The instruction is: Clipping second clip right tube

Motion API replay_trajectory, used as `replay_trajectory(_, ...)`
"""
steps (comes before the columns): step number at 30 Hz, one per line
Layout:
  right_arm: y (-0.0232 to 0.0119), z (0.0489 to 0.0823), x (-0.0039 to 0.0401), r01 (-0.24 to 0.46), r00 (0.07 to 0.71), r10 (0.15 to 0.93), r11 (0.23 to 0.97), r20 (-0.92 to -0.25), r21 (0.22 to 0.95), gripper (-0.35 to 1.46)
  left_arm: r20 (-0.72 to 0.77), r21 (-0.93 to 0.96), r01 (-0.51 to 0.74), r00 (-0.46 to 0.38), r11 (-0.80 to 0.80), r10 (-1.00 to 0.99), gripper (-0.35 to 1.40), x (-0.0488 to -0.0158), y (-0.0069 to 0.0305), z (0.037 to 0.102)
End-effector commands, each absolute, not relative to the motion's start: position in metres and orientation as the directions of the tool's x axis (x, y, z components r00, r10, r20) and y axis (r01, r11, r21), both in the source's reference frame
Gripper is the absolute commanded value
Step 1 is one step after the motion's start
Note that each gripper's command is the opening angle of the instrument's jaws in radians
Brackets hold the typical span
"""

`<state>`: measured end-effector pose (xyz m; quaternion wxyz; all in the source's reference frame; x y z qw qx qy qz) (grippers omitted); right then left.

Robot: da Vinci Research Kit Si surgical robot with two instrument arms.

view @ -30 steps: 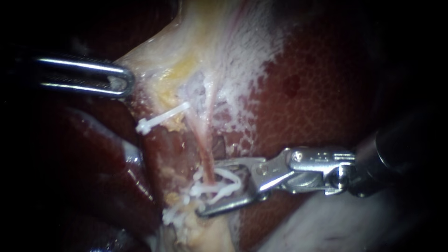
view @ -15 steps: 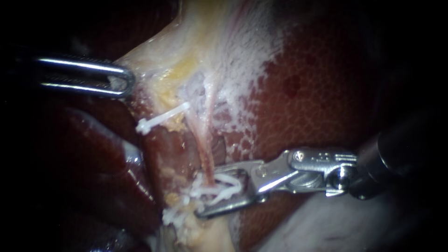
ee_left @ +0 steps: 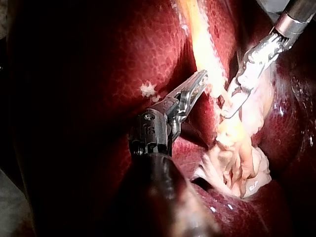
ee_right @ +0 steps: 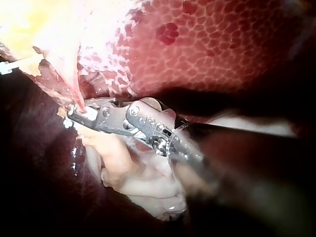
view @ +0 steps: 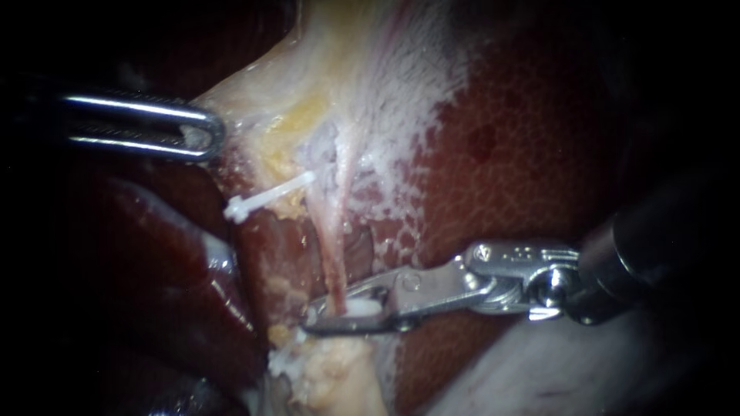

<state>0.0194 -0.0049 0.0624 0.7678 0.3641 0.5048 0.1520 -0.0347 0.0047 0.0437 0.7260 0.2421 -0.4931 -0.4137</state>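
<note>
A thin pink tube [view: 333, 258] runs down from the pale yellow tissue [view: 308, 92] to my right instrument [view: 333, 317]. Its jaws lie nearly together across the tube's lower end, shut on a white clip [view: 362, 306] that is pressed flat between them. The right wrist view shows the same: the jaws of my right instrument [ee_right: 76, 117] pinch the clip [ee_right: 91, 114] at the foot of the tube [ee_right: 74, 94]. Another white clip [view: 266, 196] sits higher up, left of the tube. My left instrument [view: 199, 137] is shut on the edge of the pale tissue at the upper left.
Dark red liver [view: 524, 154] fills the right side behind the right instrument's shaft [view: 647, 254]. A lump of pale fatty tissue [view: 331, 370] lies just below the jaws. In the left wrist view my right instrument [ee_left: 237, 96] stands just beyond my left instrument [ee_left: 197, 83].
My right instrument's jaws have closed, pressing the open white clip flat around the tube, and its tip has moved slightly left. The left instrument has held still.
</note>
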Motion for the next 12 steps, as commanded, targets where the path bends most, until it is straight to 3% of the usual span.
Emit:
replay_trajectory(1, -0.0050, 0.0625, 0.0194, 0.135, 0.444, 0.600, 0.689, -0.665, 0.712, -0.35, 0.516, 0.760, 0.362, 0.171, 0.540, -0.839, -0.18, -0.0347, 0.0047, 0.0437)
replay_trajectory(12, -0.0050, 0.0626, 0.0193, 0.133, 0.445, 0.604, 0.686, -0.661, 0.715, -0.35, 0.516, 0.760, 0.362, 0.171, 0.540, -0.840, -0.18, -0.0348, 0.0047, 0.0438)
